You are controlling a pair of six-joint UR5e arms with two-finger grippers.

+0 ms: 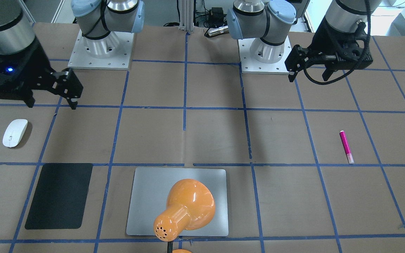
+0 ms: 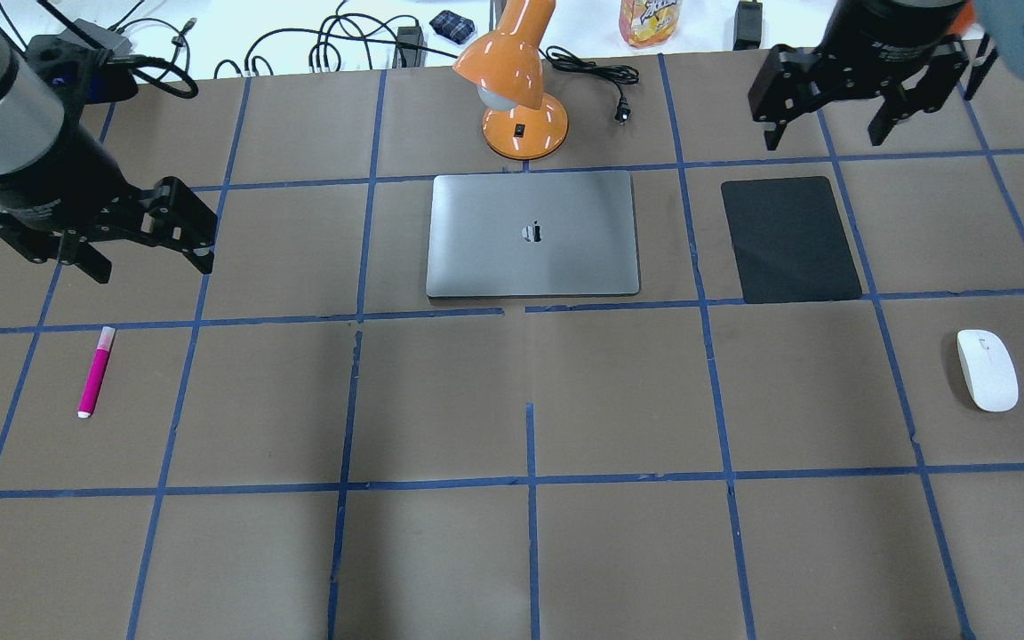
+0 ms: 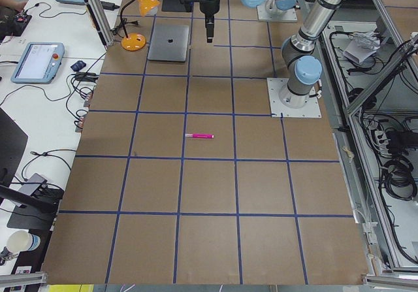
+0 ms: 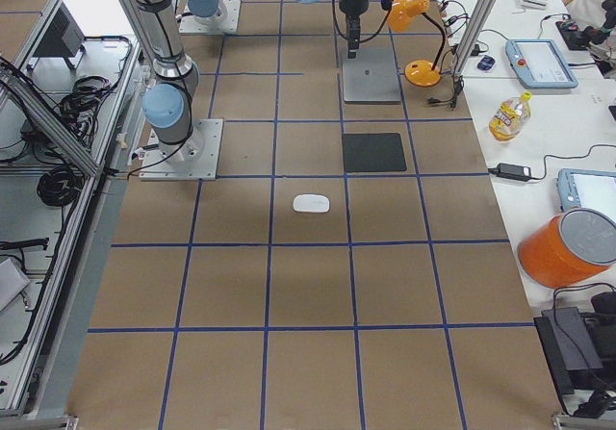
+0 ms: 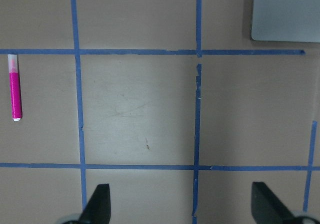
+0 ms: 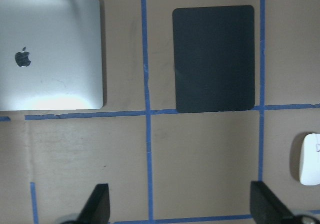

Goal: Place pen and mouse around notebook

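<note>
The silver-grey notebook lies closed at the table's far middle, and an orange lamp partly hides it in the front-facing view. A magenta pen with a pale cap lies flat on the robot's left side, also in the left wrist view. My left gripper hovers open and empty just beyond the pen, off to one side. On the robot's right side rests the white mouse, at the right wrist view's edge. My right gripper hangs open and empty above the middle of the table's right side, well away from the mouse.
A thin black mat lies right of the notebook, between it and the mouse. An orange desk lamp stands just behind the notebook, its head leaning over it. Cables and a bottle sit beyond the far edge. Blue tape lines grid the brown table.
</note>
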